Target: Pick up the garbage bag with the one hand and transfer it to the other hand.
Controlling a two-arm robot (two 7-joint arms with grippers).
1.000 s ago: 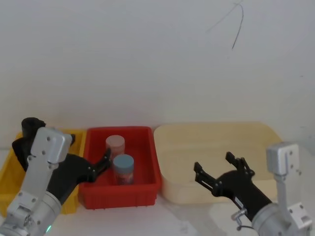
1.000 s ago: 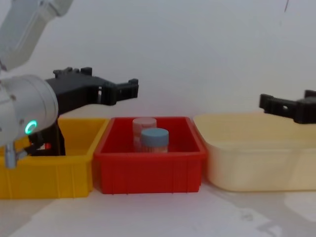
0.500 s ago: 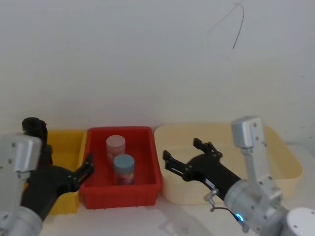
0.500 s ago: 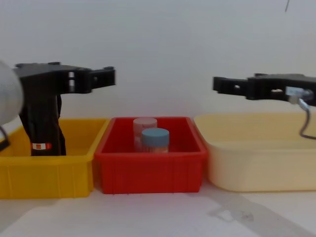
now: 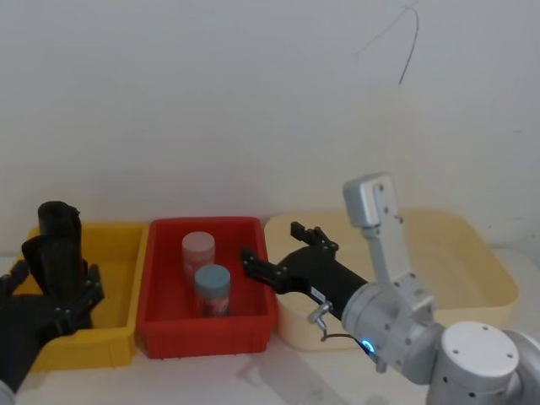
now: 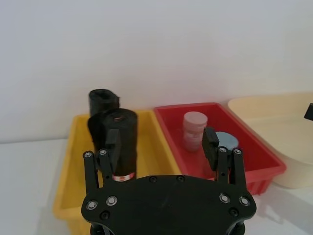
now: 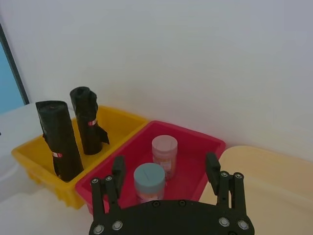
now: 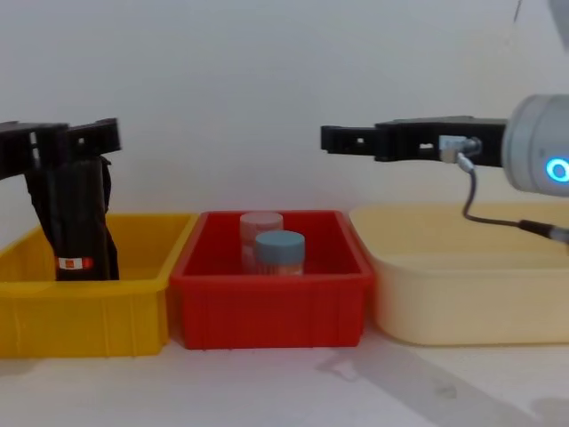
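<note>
**Head view:** the left pincer point(image 5: 52, 283) sits low at the left edge, released, fingers spread, at the yellow bin point(image 5: 118, 245). The garbage bag point(image 5: 52, 257), a black roll, stands upright in that bin, with a second roll point(image 5: 57, 219) behind it. The right pincer point(image 5: 272, 243) is released, over the red bin's point(image 5: 202, 337) edge beside the cream tub point(image 5: 472, 253).

**Left wrist view:** the left pincer point(image 6: 161, 144) is spread. One finger point(image 6: 113, 142) lines up with the garbage bag point(image 6: 124, 129); contact cannot be told.

**Right wrist view:** the right pincer point(image 7: 165, 167) is spread above the red bin point(image 7: 195, 142), which holds a pink-lidded jar point(image 7: 164, 147) and a blue-lidded jar point(image 7: 149, 178). The garbage bag point(image 7: 58, 139) is well apart from it.

**Chest view:** the left pincer point(image 8: 108, 133) is level with the top of the garbage bag point(image 8: 76, 222). The right pincer point(image 8: 331, 138) is raised above the red bin point(image 8: 267, 311), well apart from the left one
</note>
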